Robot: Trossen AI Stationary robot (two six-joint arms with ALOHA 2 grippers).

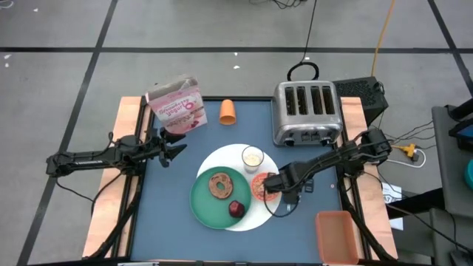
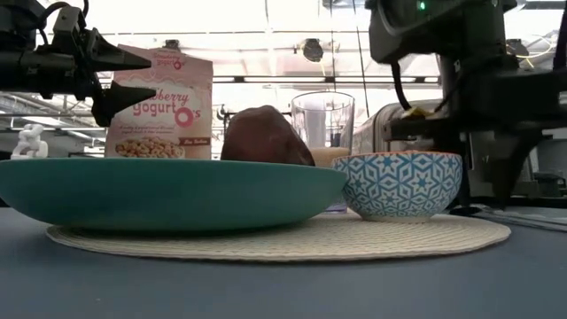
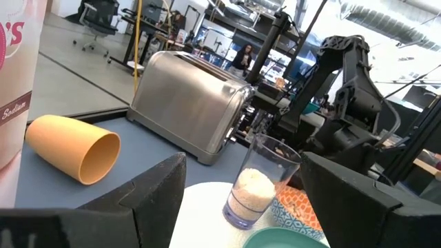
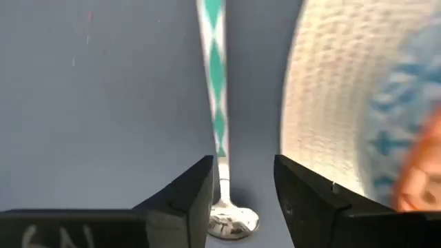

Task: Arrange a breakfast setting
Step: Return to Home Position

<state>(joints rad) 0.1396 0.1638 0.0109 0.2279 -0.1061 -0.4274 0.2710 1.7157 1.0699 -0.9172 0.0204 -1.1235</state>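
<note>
- Right gripper (image 4: 242,162): low over the surface (image 1: 159,214), just beside the right rim of the white disc (image 4: 324,103). Its fingers are apart and clamp nothing.
- Metal spoon (image 4: 219,124): lies flat on the surface directly under that gripper, between the fingers and closer to one of them. I cannot tell whether it touches that finger.
- Governing relation: the spoon's long axis points straight ahead of the gripper, bowl end nearest the fingers and handle leading away, alongside the disc's rim. In my judgement a straight lift clears it, while a sideways sweep could drag it.
- Spoon appearance: shiny metal bowl and a slim handle with a green-and-white diamond pattern. It appears undamaged.
- Nearest arm: the right. The left gripper (image 1: 177,145) hangs at the surface's left side, well apart, fingers spread and empty.
- Rest of the setting: the green plate (image 1: 201,198) carries the bagel (image 1: 220,185) and the dark red fruit (image 1: 236,210). The glass (image 1: 253,157) and the patterned bowl (image 2: 400,184) are also on the disc.
</note>
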